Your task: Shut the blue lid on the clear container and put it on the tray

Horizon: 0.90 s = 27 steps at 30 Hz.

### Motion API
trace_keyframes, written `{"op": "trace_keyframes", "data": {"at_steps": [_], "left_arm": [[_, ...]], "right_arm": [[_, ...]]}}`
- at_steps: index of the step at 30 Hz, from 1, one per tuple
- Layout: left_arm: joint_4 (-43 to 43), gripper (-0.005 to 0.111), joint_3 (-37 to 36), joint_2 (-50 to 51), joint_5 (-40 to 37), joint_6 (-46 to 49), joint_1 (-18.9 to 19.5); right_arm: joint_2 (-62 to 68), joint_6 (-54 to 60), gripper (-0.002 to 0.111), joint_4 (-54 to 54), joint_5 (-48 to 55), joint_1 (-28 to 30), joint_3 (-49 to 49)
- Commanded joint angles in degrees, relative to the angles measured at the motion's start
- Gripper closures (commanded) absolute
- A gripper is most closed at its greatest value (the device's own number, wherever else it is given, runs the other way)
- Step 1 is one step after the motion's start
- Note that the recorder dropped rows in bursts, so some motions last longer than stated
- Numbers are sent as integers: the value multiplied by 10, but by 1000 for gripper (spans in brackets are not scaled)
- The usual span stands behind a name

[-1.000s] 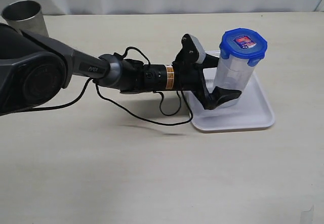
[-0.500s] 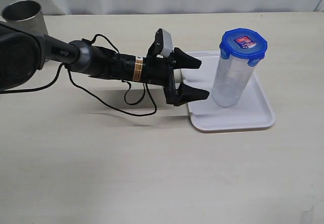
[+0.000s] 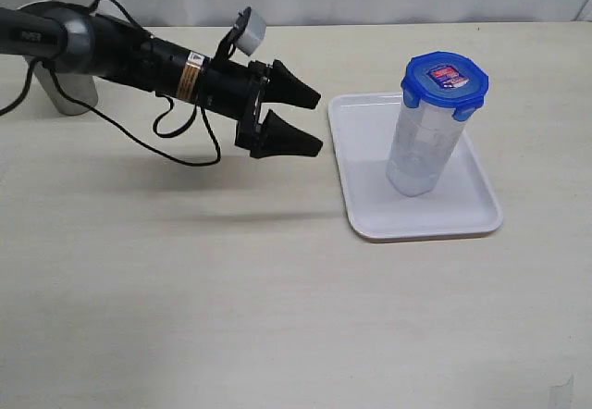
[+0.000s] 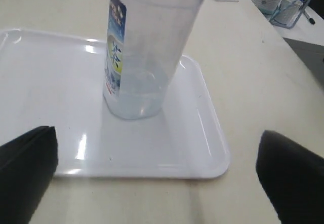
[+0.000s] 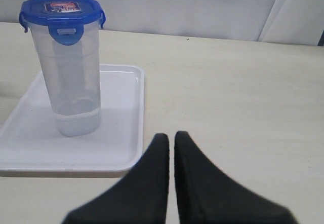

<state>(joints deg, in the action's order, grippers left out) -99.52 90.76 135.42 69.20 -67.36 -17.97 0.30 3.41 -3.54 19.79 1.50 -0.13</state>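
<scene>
The clear container stands upright on the white tray, with the blue lid snapped on top. My left gripper hangs open and empty above the table, left of the tray and clear of the container. Its wrist view looks down on the tray and the container, with both black fingertips wide apart at the frame's edges. My right gripper is shut on nothing; it does not show in the exterior view. Beyond it stand the container, lid and tray.
A grey steel cup stands at the table's far left, partly behind my left arm. Its loose black cable droops beneath the arm. A wire basket with bottles sits on another surface beyond the table edge.
My left gripper, which was around the container's lower part, has drawn back to the left and risen, staying open. The container stays upright on the tray.
</scene>
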Motion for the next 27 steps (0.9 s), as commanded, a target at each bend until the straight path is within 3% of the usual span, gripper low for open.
{"op": "trace_keyframes", "data": {"at_steps": [1, 5, 11, 17, 22, 27], "left_arm": [[-4, 4, -1, -55, 8, -68, 16], [-4, 4, -19, -117, 8, -75, 26], [-4, 4, -124, -259, -20, -31, 55], [-4, 4, -239, -387, -55, -25, 149], [-4, 4, -302, -436, 8, -13, 217], [-4, 4, -356, -479, 8, 15, 277]], "right_arm": [[-3, 2, 104, -3, -2, 3, 1], [-3, 2, 104, -3, -2, 3, 1], [-3, 2, 104, -3, -2, 3, 1], [-3, 2, 104, -3, -2, 3, 1], [-3, 2, 104, -3, -2, 3, 1], [-3, 2, 104, -3, -2, 3, 1]]}}
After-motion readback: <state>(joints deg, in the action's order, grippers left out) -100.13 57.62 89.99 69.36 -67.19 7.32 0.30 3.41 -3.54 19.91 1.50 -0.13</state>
